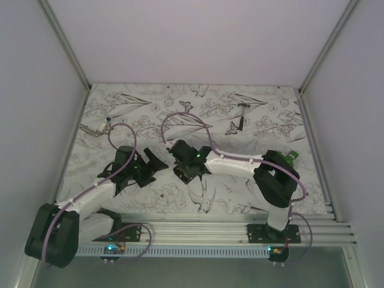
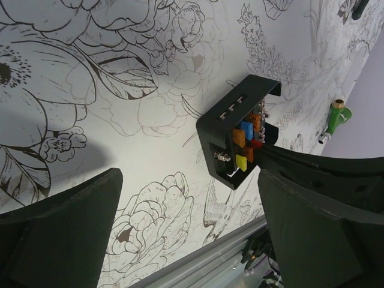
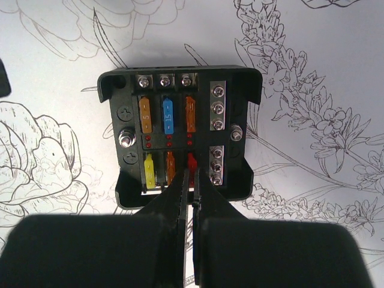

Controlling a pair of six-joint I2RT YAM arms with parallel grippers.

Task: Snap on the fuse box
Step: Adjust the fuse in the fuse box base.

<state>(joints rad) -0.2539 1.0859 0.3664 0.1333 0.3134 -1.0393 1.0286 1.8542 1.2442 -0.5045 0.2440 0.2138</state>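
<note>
The fuse box (image 3: 245, 96) is a black rectangular box lying face up on the flower-print mat, with orange, blue, yellow and red fuses in two rows. My right gripper (image 3: 192, 175) reaches over its near edge, with jaws almost closed and pinching the red fuse (image 3: 192, 160) in the lower row. In the top view the right gripper (image 1: 183, 163) covers most of the box. My left gripper (image 2: 189, 225) is open and empty, hovering just left of the box (image 2: 223, 129); in the top view the left gripper (image 1: 150, 168) sits beside the right one.
A small dark hammer (image 1: 242, 116) lies at the back right. A green object (image 1: 290, 158) sits by the right arm's elbow and shows in the left wrist view (image 2: 336, 117). A small metal part (image 1: 96, 128) lies at the left edge. An aluminium rail (image 1: 210, 225) runs along the front.
</note>
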